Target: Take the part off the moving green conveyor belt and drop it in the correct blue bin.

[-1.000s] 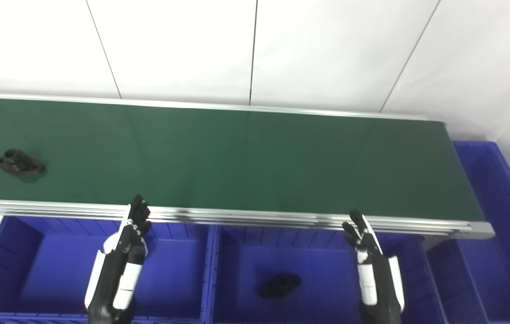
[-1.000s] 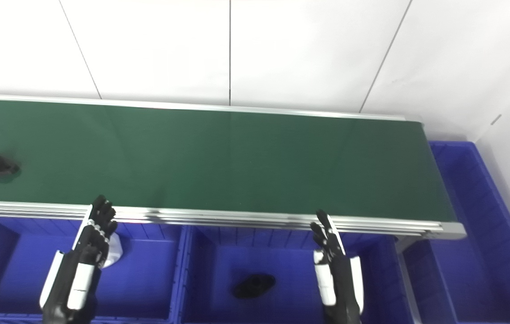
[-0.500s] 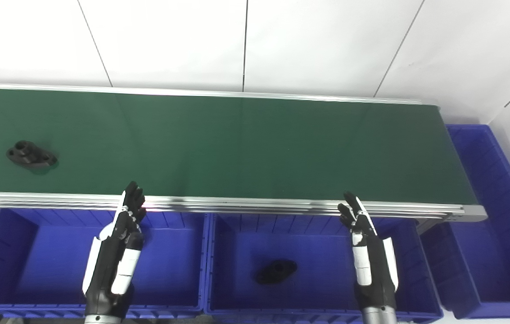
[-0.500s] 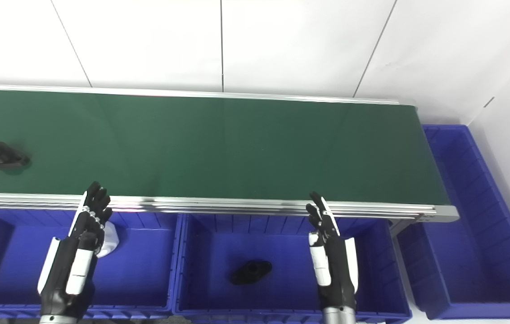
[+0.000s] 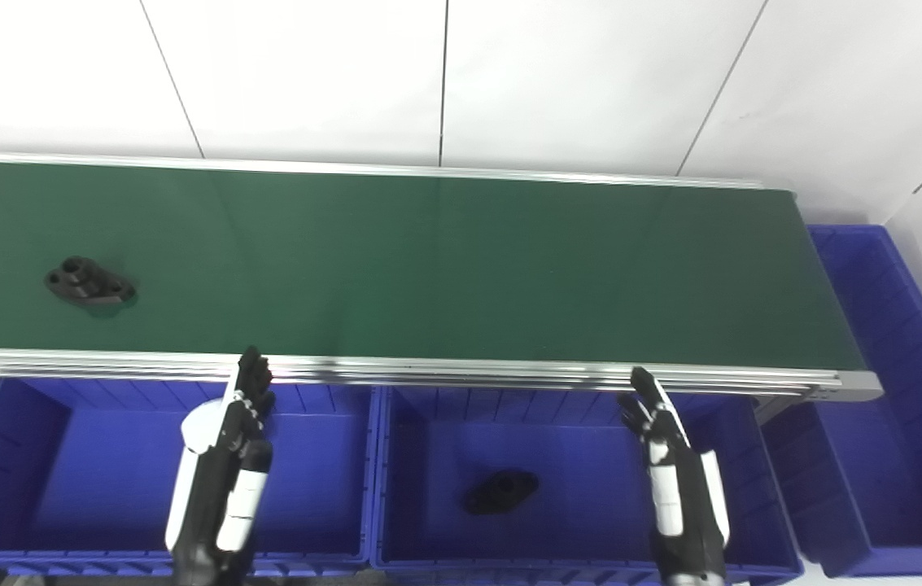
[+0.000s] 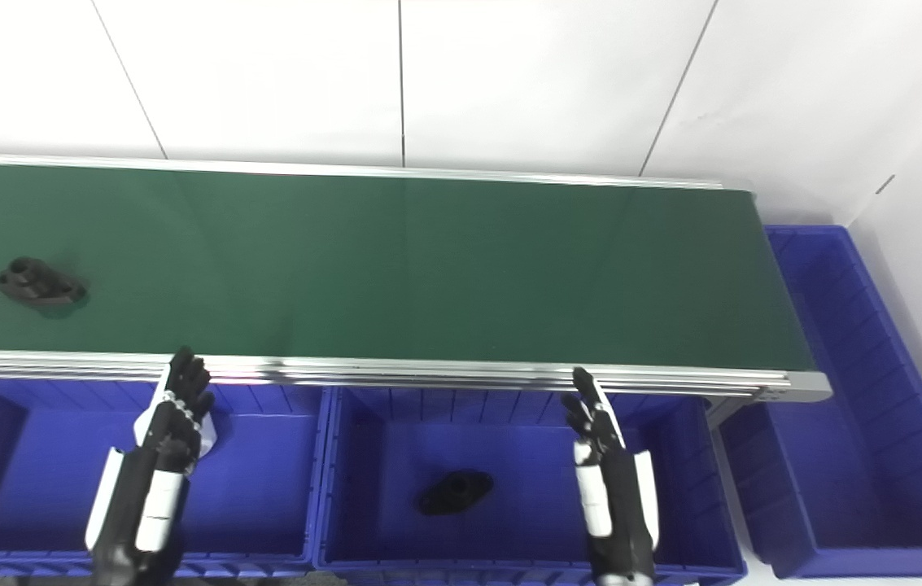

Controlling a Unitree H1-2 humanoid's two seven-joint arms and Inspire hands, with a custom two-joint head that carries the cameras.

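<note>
The small black flanged plastic part [image 5: 89, 282] has ridden rightward toward the open, empty left hand [image 5: 226, 464], now at its ten o'clock; the open, empty right hand [image 5: 676, 480] waits.

1. A green conveyor belt [image 6: 428, 268] runs across the view, with silver rails along its near and far edges.
2. A black part [image 6: 41, 282] lies on the belt near its left end.
3. Below the near rail stand a left blue bin [image 6: 265, 537], a middle blue bin [image 6: 330, 488] and a right blue bin [image 6: 876, 456].
4. A second black part [image 6: 455, 492] lies in the middle bin.
5. The left hand [image 6: 172, 431] hovers over the left bin, a white object [image 6: 208, 435] just behind it.
6. The right hand [image 6: 603, 456] hovers over the middle bin, fingers [image 6: 587, 399] extended, empty.
</note>
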